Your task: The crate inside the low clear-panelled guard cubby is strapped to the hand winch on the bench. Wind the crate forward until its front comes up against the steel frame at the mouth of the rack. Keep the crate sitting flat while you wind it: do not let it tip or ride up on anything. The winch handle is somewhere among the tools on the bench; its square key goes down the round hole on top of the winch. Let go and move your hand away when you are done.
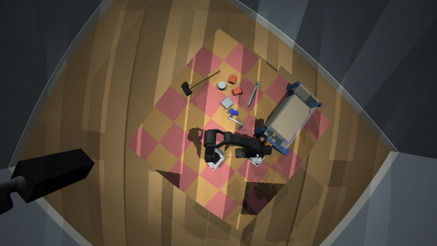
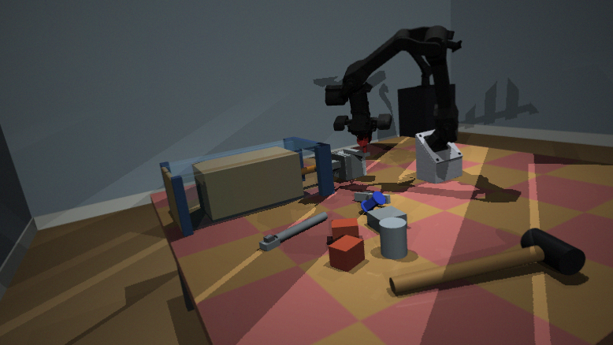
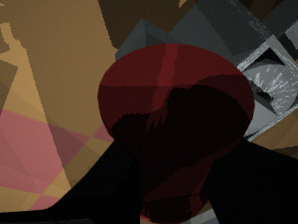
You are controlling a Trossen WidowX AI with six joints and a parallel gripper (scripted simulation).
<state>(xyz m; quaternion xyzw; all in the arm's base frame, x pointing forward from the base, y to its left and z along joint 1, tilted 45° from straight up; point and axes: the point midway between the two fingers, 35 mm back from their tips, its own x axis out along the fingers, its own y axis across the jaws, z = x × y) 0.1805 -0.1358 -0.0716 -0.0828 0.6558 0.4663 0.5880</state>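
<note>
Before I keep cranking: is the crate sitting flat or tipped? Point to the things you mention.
Flat, as far as the exterior view shows: the crate's [image 1: 288, 117] [image 2: 253, 186] lower edge runs along the bench with no visible gap, and its sides stand upright.

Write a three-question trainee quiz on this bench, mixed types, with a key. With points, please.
1. True or false: the mallet [image 1: 201, 80] [image 2: 467, 268] stands upright on its head.
2. Multiple choice: what is the gripper [image 2: 363, 147] closed on? A) the wrench; B) the red knob [image 2: 363, 141] [image 3: 175, 100]; C) a red block.
3. Fill in: the crate [image 1: 288, 117] [image 2: 253, 183] sits between end frames coloured ____.

Key: 1 false; 2 B; 3 blue.
</note>
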